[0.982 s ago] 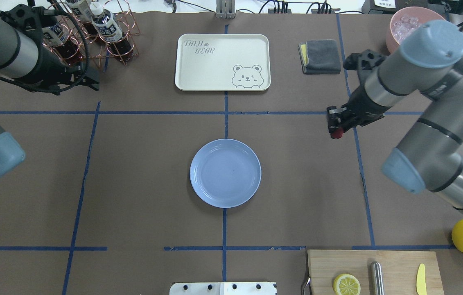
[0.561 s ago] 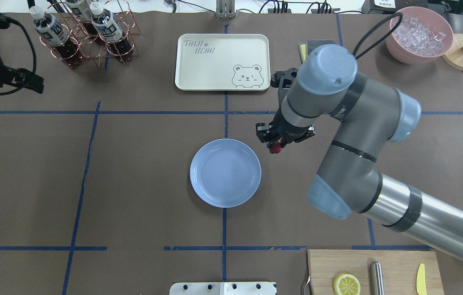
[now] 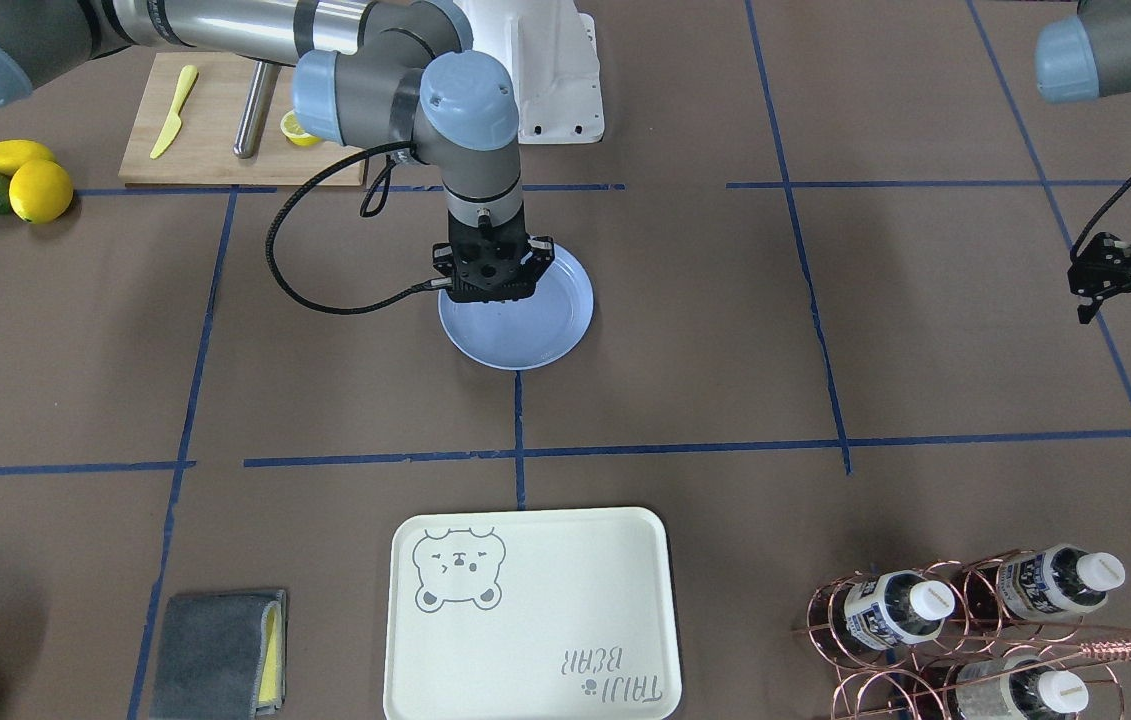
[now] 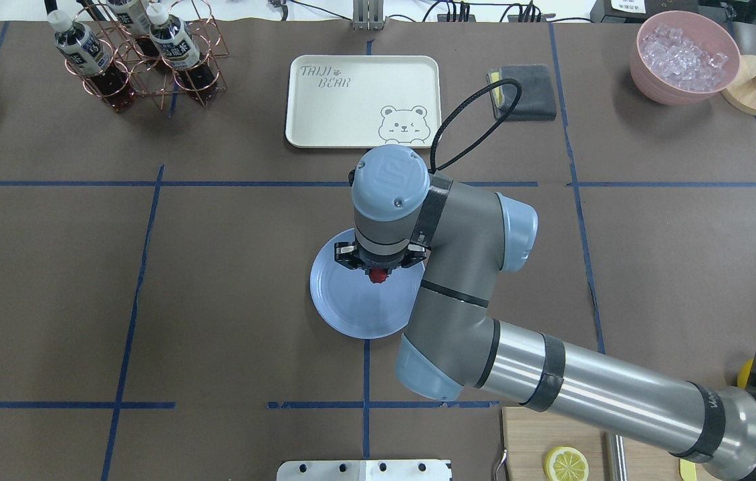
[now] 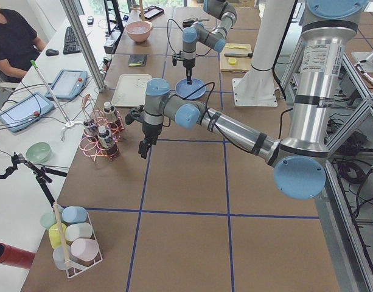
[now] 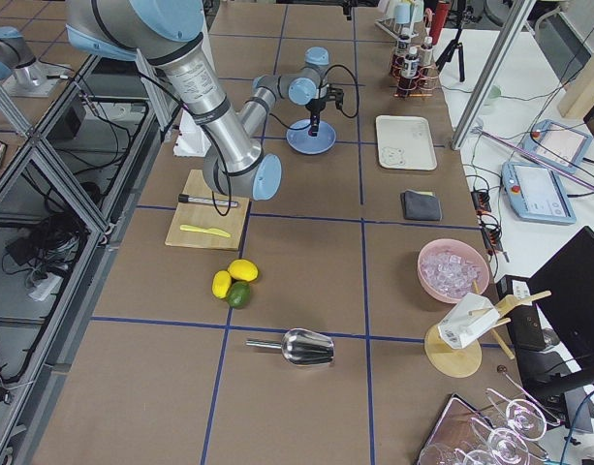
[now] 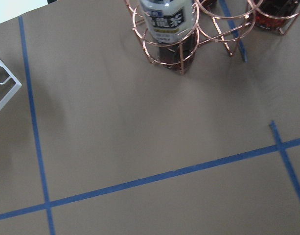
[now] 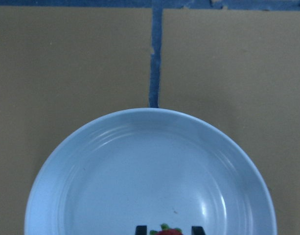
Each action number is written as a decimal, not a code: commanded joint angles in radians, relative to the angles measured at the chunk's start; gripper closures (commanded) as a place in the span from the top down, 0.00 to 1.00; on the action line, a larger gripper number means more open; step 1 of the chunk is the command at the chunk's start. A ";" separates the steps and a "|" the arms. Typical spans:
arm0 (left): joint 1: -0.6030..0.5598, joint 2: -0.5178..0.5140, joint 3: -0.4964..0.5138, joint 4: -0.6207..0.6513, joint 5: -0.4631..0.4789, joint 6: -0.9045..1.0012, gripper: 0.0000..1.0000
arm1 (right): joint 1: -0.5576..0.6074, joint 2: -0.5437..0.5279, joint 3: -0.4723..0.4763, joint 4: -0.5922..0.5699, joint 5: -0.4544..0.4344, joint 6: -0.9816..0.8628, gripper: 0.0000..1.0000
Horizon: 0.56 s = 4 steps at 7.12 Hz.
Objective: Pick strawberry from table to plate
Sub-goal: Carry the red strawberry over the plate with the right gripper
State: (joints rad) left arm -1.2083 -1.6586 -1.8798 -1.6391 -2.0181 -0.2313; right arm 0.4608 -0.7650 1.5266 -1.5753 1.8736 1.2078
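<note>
- While the right hand [image 4: 378,268] hangs over the round, glossy light-blue plate [image 4: 349,308], it grips the small dark-red strawberry with a green top [image 4: 378,274] between its two black fingers [image 8: 140,229].
- Pickup and carry look done: the berry is off the brown, paper-covered bench with its blue tape grid [image 4: 230,280] and sits above the plate's inner part, towards the rim nearer the cream tray.
- What remains, as I judge it, is lowering, letting go and pulling clear. Whether the berry touches the plate I cannot tell.
- The left hand [image 5: 146,145] hangs beside the copper wire rack of dark bottles [image 4: 144,60], well apart from the plate. It is wide open.
- Elsewhere on the bench are a cream rectangular bear-print tray [image 4: 363,100], a folded grey cloth [image 4: 525,90], a pink bowl of ice [image 4: 685,57], a wooden cutting board [image 3: 215,150], yellow lemons [image 3: 30,180] and a metal scoop [image 6: 297,346].
- Around the bench stand aluminium frame posts. A side desk holds tablets and a keyboard, with a seated person at it.
</note>
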 commanded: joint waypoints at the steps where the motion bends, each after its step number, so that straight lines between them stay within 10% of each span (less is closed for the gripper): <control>1: -0.010 0.013 0.004 -0.002 -0.019 0.020 1.00 | -0.024 0.025 -0.057 0.066 -0.016 0.004 0.00; 3: -0.010 0.013 0.008 -0.002 -0.019 0.021 1.00 | -0.022 0.035 -0.085 0.070 -0.017 0.001 0.00; 4: -0.010 0.011 0.008 -0.004 -0.019 0.020 1.00 | -0.022 0.033 -0.086 0.070 -0.021 0.001 0.46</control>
State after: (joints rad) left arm -1.2178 -1.6465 -1.8722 -1.6417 -2.0365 -0.2109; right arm 0.4389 -0.7336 1.4471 -1.5072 1.8558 1.2091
